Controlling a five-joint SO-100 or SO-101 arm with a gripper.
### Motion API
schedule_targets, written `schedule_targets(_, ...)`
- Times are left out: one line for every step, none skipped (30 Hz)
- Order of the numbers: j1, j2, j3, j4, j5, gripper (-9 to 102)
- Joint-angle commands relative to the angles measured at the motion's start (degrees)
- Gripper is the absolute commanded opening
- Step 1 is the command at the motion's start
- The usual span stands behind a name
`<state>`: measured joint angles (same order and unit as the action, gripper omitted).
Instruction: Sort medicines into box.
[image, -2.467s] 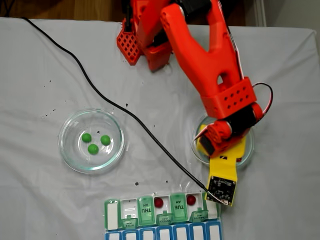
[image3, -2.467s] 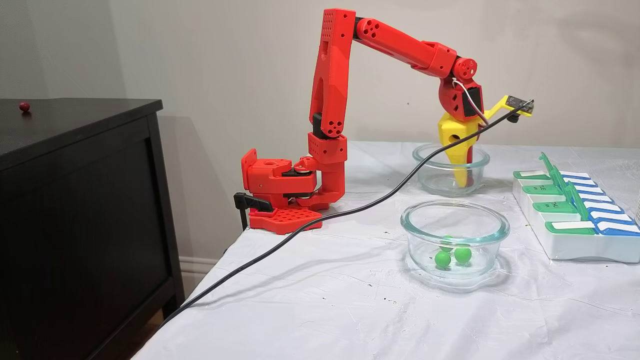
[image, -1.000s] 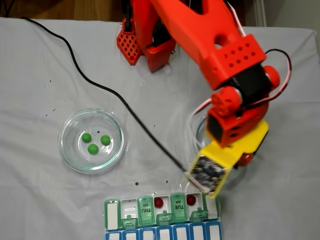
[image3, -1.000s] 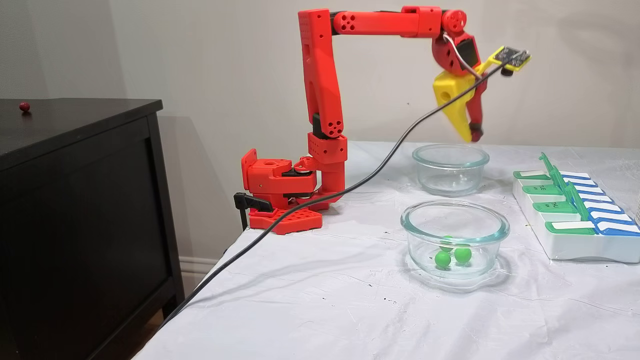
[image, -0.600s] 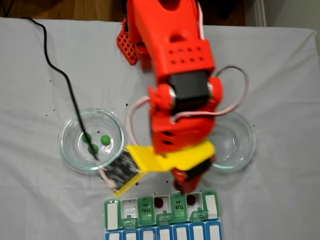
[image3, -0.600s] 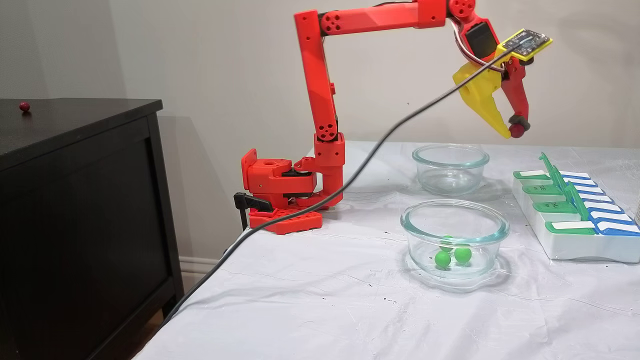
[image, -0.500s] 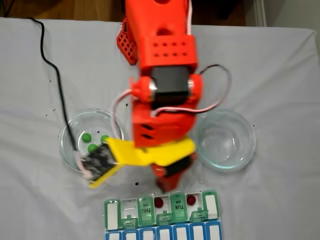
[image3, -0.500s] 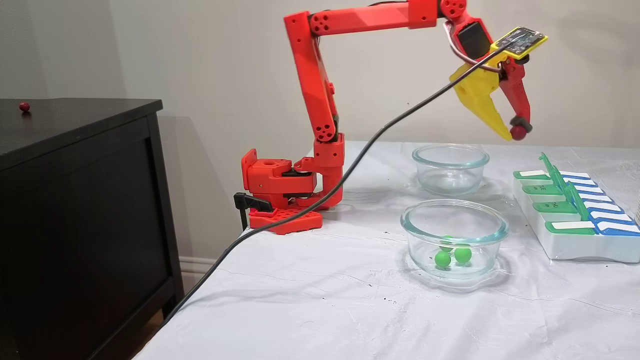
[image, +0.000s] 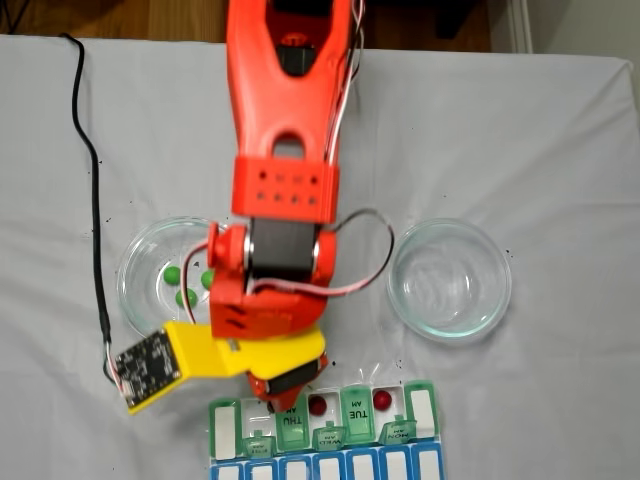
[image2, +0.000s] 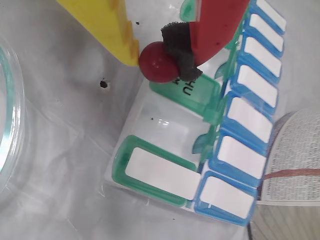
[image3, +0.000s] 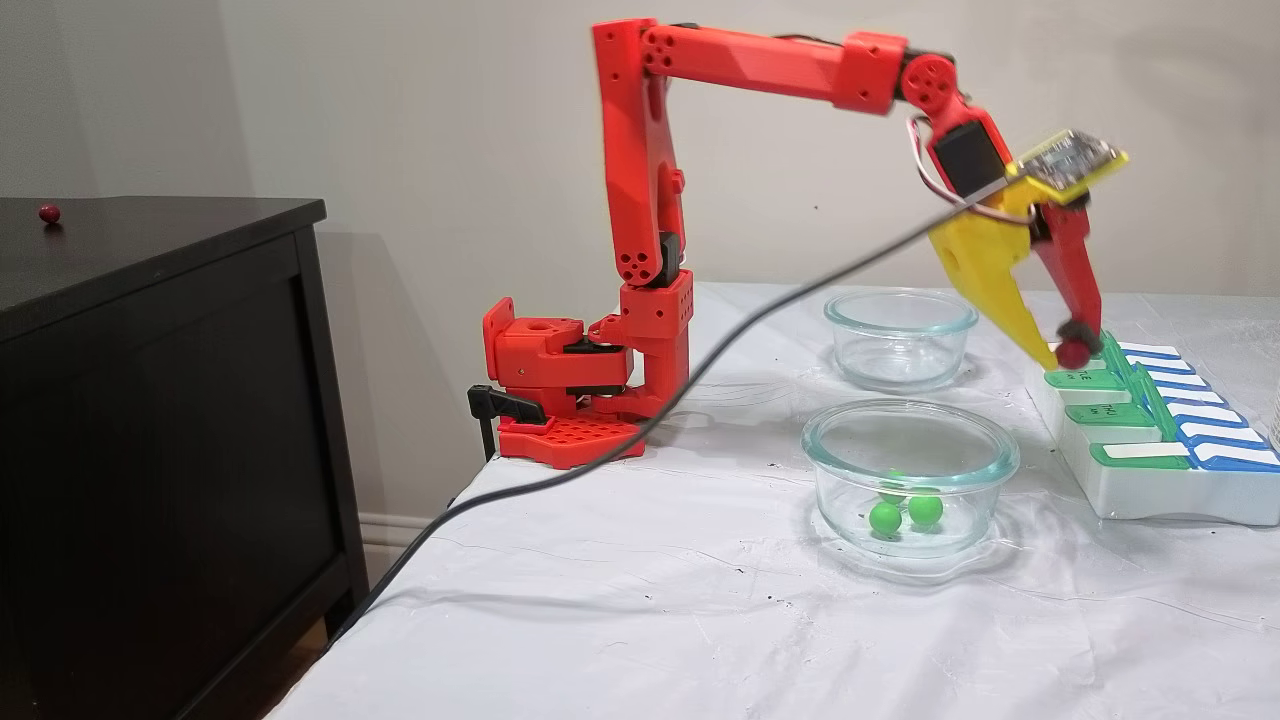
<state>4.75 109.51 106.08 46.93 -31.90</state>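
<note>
One dark red pill (image2: 159, 62) sits pinched in the tool (image2: 162, 56), above the box (image2: 150, 122).

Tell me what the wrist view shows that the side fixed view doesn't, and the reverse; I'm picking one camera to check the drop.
Wrist view: the open cell below the pill, a black speck on the cloth, and the foam pad pressing the pill.

Side fixed view: the arm's base, three green pills in the near dish, the empty far dish, and a stray red ball on the cabinet.

Both: the gripper shut on the dark red pill, above the pill organizer.
</note>
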Motion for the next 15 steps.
schedule_targets(0.97, -1.41, -8.79, -2.11, -0.7, 0)
schedule_targets(1.14, -2.11, -9.58, -2.29, -0.53, 0)
schedule_targets(1.32, -2.64, -10.28, -2.64, -0.26, 0)
schedule_targets(1.49, -3.25, -10.9, -3.08, -0.18, 0)
schedule_targets(1.76, -3.96, -11.43, -3.6, -0.09, 0)
schedule_targets(1.85, -4.83, -12.22, -3.96, 0.0, 0)
schedule_targets(1.93, -5.54, -12.92, -4.22, 0.18, 0)
schedule_targets(2.02, -6.15, -13.45, -4.75, 0.26, 0)
schedule_targets(2.11, -6.77, -13.97, -5.1, 0.35, 0)
schedule_targets(2.11, -7.29, -14.41, -5.45, 0.7, 0)
schedule_targets(2.02, -7.82, -14.94, -5.54, 0.97, 0)
schedule_targets(1.85, -8.26, -15.29, -5.19, 0.7, 0)
schedule_targets(1.49, -8.61, -15.38, -4.75, 0.0, 0)
schedule_targets(1.14, -8.79, -15.29, -4.48, -0.26, 0)
schedule_targets(0.97, -9.14, -15.21, -4.13, -0.53, 1)
